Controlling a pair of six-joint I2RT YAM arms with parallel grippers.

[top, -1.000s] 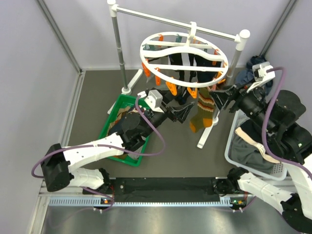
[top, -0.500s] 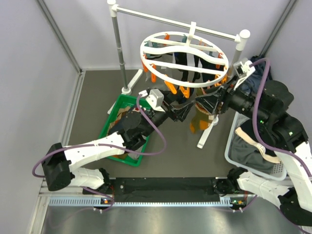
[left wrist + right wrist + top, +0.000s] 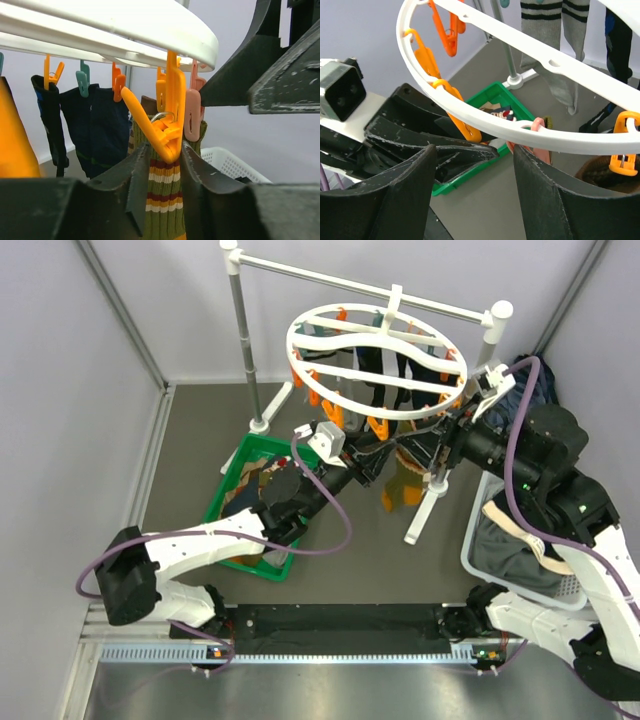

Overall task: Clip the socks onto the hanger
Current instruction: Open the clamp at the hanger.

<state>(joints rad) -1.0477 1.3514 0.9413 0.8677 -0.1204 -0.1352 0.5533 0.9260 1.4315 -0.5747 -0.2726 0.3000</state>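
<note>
Orange clip [image 3: 170, 120] meets striped sock [image 3: 162, 200] under the hanger [image 3: 125, 30] rim.
Left end effector [image 3: 164, 157] closes on the clip itself; right end effector [image 3: 475, 150] hangs spread beside the rim, holding nothing. Best, I judge, to press the clip wide first, raise the cuff deep into its mouth, then release.

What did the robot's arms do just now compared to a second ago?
The right gripper slid left, in under the hanger rim, jaws open. The left gripper barely moved, closing on an orange clip. The hanger shifted slightly. The rail stand, green tray and white basket stayed put.
</note>
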